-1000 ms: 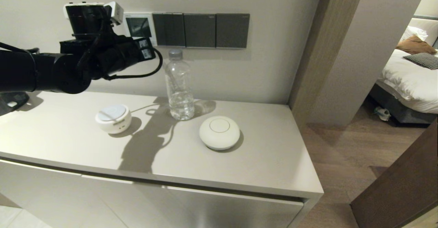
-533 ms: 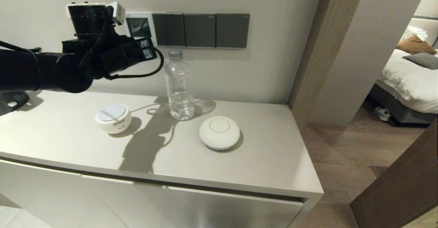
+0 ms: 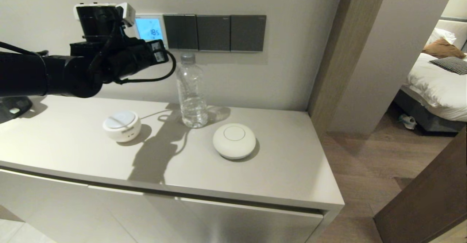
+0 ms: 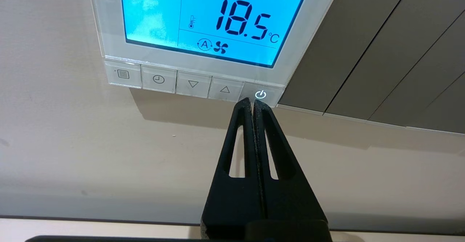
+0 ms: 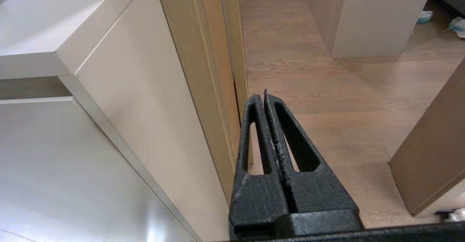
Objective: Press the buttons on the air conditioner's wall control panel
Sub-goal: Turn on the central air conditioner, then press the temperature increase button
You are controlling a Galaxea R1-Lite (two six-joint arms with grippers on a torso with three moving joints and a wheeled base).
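The panel point(image 4: 198, 35) sits on the wall at the left end of a row of dark grey switch plates point(image 3: 213, 32), above the surface point(image 3: 277, 170); its screen glows blue and reads 18.5 °C. The buttons point(image 4: 192, 84) run in a line along its lower edge, so their long axis follows that edge: menu, clock, down, up, then the power key point(image 4: 261, 95) at the end nearest the switch plates. The left gripper point(image 4: 252, 104) is pinched fully closed with nothing in it, its tip at the lower rim of the power key, touching or just short of it; I cannot tell which. The other four keys lie along the row away from the switch plates, so any further press probably calls for a small sideways shift along that line. The right gripper point(image 5: 264, 95), also closed and empty, hangs low beside the cabinet, well apart from the panel. On the surface stand a bottle point(image 3: 190, 89), seemingly nearly empty, and two round white devices point(image 3: 233, 141).
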